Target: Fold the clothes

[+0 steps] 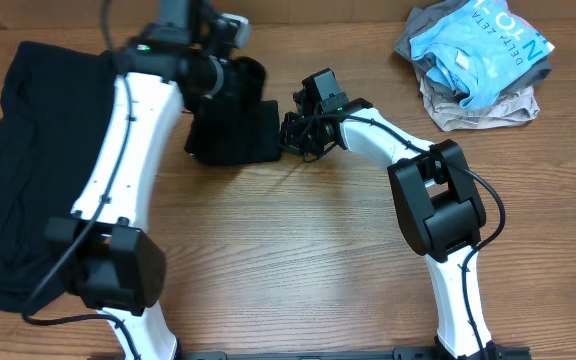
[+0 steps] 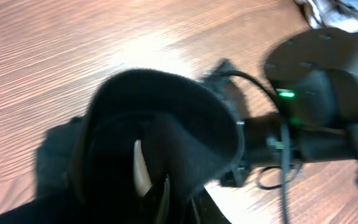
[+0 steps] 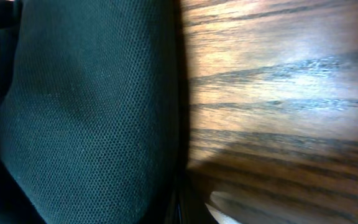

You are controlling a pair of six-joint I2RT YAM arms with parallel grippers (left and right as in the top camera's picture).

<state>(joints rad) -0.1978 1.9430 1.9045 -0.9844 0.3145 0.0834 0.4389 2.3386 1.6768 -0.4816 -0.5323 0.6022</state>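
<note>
A folded black shirt (image 1: 233, 135) lies at the table's back middle, its upper part bunched and raised. My left gripper (image 1: 236, 80) reaches into that bunch from above. In the left wrist view the shirt (image 2: 166, 118) humps over the left gripper (image 2: 153, 182), whose fingertips stand close together in the fabric. My right gripper (image 1: 290, 130) sits low at the shirt's right edge. In the right wrist view the black mesh fabric (image 3: 86, 112) runs down into the right gripper (image 3: 179, 211), which is shut.
A heap of more black clothes (image 1: 13, 180) covers the table's left side, under my left arm. At the back right lies a crumpled light blue printed garment (image 1: 483, 45) on a beige one (image 1: 488, 105). Bare wooden table (image 1: 308, 260) spreads across the front middle.
</note>
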